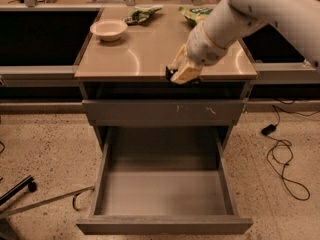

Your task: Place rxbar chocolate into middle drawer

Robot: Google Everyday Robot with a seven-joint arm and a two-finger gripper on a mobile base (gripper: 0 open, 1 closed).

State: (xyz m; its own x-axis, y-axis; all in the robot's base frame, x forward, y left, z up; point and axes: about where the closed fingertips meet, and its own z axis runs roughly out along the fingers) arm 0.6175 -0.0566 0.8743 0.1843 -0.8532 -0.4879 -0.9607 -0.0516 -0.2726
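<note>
My gripper point(179, 75) hangs at the front edge of the tan counter point(135, 59), right of centre, shut on the rxbar chocolate point(170, 74). Only a small black end of the bar shows between the pale fingers point(186, 73). The middle drawer point(165, 191) is pulled wide open below, grey, deep and with nothing in it. The gripper is above and slightly behind the drawer's back part. The white arm reaches in from the upper right.
A closed grey drawer front with pale scratches point(165, 112) sits between counter and open drawer. A white bowl point(108, 29), a dark green packet point(142, 15) and a bright green bag point(197, 14) lie on the counter's back. A black cable point(285, 156) lies on the floor at the right.
</note>
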